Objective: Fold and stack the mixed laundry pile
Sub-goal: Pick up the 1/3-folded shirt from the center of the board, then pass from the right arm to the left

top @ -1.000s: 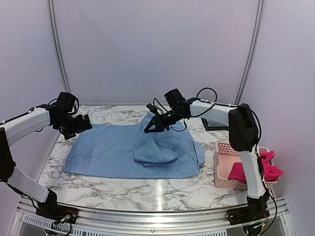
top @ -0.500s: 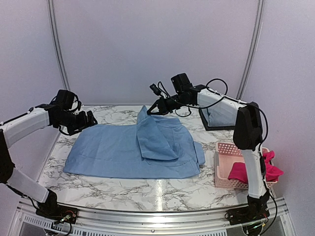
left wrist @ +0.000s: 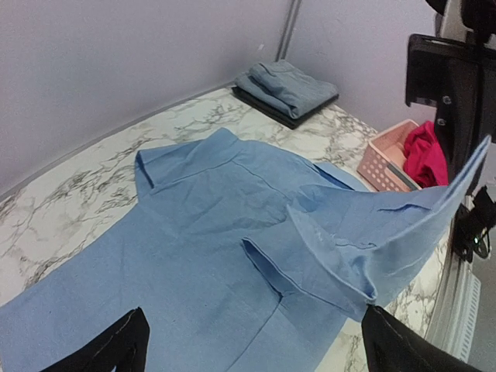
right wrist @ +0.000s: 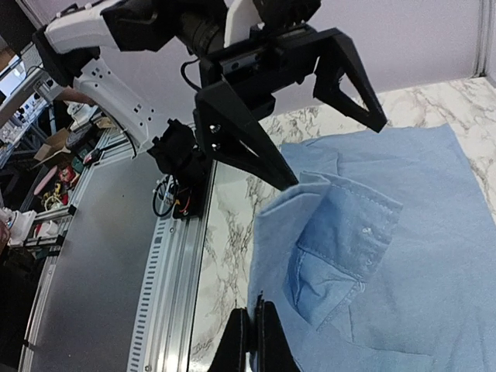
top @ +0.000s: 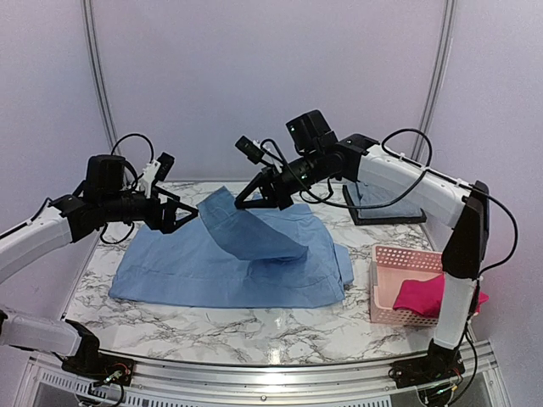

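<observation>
The light blue shirt (top: 187, 263) lies spread across the marble table (top: 254, 326), collar toward the right. The right tool (top: 241, 203) is clenched on the end of one sleeve (top: 254, 237) and holds it raised above the shirt's middle, the cloth sloping down to the body. The left tool (top: 182, 220) hovers over the shirt's left part, its fingers spread wide and holding nothing. The magenta-red garment (top: 420, 295) sits in the pink basket (top: 386, 259) at the table's right edge. A folded grey-blue cloth (left wrist: 287, 84) rests on the dark tray (top: 386, 218) behind.
</observation>
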`<state>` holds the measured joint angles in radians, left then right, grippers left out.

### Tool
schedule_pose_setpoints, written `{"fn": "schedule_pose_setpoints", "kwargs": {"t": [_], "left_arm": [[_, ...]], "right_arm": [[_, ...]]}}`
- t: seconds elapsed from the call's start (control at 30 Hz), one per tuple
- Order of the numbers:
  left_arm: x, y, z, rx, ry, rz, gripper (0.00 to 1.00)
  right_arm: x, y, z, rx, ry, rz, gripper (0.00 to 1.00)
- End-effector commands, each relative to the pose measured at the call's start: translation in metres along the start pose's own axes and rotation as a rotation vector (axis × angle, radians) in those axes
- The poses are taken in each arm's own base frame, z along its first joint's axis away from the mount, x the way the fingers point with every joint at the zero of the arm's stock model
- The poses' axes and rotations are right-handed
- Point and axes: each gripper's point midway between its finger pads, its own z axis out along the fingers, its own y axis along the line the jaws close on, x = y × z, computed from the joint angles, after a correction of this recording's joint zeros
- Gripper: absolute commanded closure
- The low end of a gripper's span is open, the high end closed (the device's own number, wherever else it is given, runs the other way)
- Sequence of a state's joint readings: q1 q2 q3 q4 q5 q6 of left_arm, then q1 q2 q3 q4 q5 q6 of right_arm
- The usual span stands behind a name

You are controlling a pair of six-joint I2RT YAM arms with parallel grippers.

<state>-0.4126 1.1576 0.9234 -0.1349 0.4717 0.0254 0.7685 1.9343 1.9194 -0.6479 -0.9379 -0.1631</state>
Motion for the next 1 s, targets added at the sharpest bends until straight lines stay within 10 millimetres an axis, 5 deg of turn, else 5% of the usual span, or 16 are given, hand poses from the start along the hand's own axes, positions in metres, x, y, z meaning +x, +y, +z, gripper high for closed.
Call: {"fn": "schedule_pose_setpoints", "kwargs": {"t": [0.0, 0.27, 0.9, 0.97], "left_arm": [[0.007, -0.039, 0.007, 0.167, 0.009, 0.144, 0.01], [0.025, -0.083, 0.009, 0.341, 0.065, 0.174, 0.09], [0.027, -0.104, 0.014, 0.43, 0.134, 0.2, 1.0], [0.023, -0.106, 0.012, 0.425, 0.128, 0.213, 1.0]], "right_arm": [[0.02, 0.007, 0.009, 0.022, 0.07, -0.035, 1.0], [0.029, 0.002, 0.015, 0.046, 0.099, -0.036, 1.0], [0.037, 0.016, 0.008, 0.045, 0.107, -0.057, 1.0], [0.04, 0.016, 0.008, 0.046, 0.109, -0.048, 0.82]]}}
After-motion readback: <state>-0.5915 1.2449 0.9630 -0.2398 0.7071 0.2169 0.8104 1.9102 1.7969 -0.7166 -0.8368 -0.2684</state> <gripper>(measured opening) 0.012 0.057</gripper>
